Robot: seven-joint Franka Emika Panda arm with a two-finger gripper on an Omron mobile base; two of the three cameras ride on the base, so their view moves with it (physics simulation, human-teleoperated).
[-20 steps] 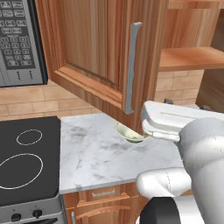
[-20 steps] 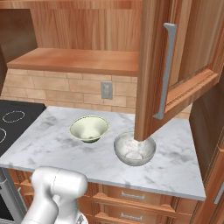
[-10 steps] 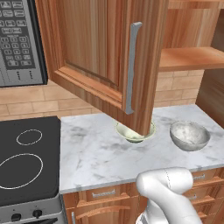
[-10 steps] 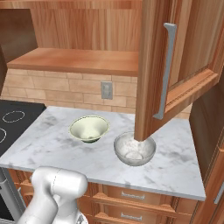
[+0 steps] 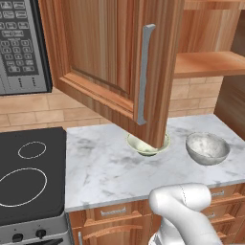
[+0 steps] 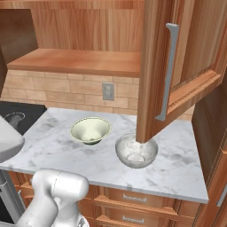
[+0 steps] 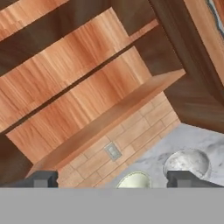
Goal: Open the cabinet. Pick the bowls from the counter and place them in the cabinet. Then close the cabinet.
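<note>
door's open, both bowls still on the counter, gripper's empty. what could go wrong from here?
1. The open cabinet door partly blocks the left base view of the green bowl; a straight descent or lift there could be misjudged from that view.
2. The speckled bowl sits close beside the green one, so the open gripper may nudge it during a grasp.
3. The bowls' rims are wide and sloped; a rim pinch could slip on the way to the shelf.

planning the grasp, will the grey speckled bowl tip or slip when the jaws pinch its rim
The grey speckled bowl looks rigid, so it probably won't flex. Its rounded underside suggests it may rock if pushed off-centre. The smooth, sloping wall could slide in a rim pinch on the marble counter.
</note>
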